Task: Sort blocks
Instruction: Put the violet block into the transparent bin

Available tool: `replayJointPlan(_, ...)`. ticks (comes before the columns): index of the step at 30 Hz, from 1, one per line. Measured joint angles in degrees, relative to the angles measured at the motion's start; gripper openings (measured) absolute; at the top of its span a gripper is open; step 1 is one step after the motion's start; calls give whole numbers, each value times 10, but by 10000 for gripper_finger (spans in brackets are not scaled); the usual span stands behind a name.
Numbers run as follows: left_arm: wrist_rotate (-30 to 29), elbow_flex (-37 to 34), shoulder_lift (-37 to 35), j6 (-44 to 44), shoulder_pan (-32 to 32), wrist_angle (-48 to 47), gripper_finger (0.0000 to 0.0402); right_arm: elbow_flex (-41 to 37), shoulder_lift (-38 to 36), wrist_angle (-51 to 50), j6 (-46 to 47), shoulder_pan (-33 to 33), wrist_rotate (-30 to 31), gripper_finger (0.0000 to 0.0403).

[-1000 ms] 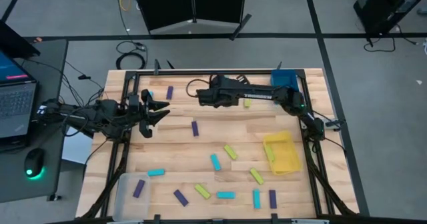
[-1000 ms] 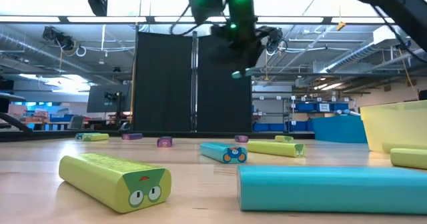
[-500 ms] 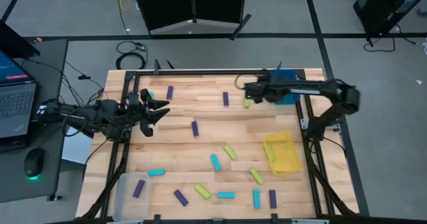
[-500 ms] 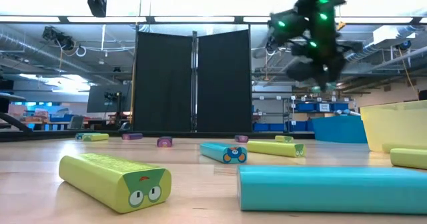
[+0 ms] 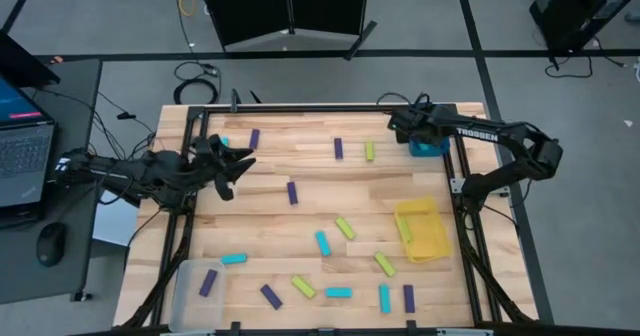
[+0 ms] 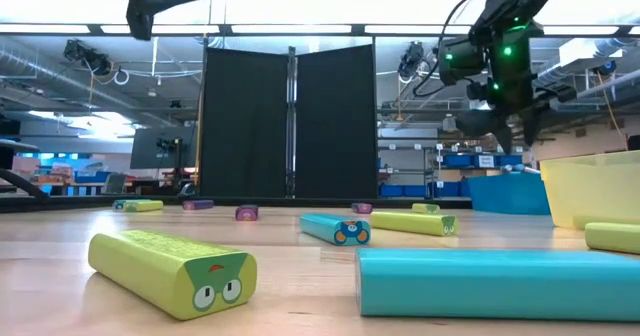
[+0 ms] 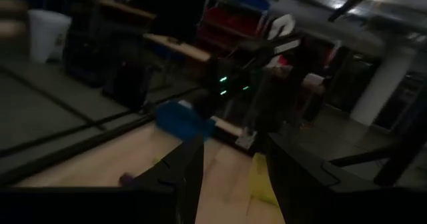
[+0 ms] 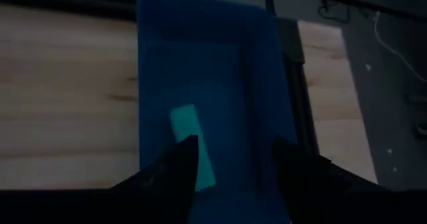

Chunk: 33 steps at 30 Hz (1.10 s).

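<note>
The right gripper hangs above the blue tray at the table's far right corner, its fingers spread with nothing between them. In the right wrist view a cyan block lies flat on the tray floor directly below the open fingers, its long axis running along the tray's length. That block looks already delivered, so the next pick probably lies elsewhere.

From the right gripper outward across the table, the closest loose blocks are the yellow-green block and then the purple block, both lying with long axes pointing from near edge to far edge, side by side but apart. They sit toward the table's middle from the tray, nearer the right arm than the left.

The left gripper waits at the left side, fingers apart and empty; a purple block lies near it, another purple block a little further toward the centre.
</note>
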Motion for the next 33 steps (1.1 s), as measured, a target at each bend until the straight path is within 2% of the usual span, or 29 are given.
replayJointPlan(5,-19,0,25,-28,3,-44,167,1,-12,14,-22,8,14,235)
replayJointPlan(10,-16,1,96,-85,30,-79,167,1,-60,110,-123,55,-9,258)
replayJointPlan(17,64,53,263,-173,109,-127,167,1,-159,271,-231,138,-67,279)
replayJointPlan(21,114,107,361,-169,134,-131,176,1,-198,302,-246,171,-69,285)
replayJointPlan(23,123,145,407,-166,141,-162,188,1,-209,302,-251,179,-69,284)
replayJointPlan(27,123,241,492,-189,152,-294,226,1,-214,301,-256,184,-69,282)
replayJointPlan(33,131,364,604,-276,160,-476,299,1,-201,309,-274,184,-69,282)
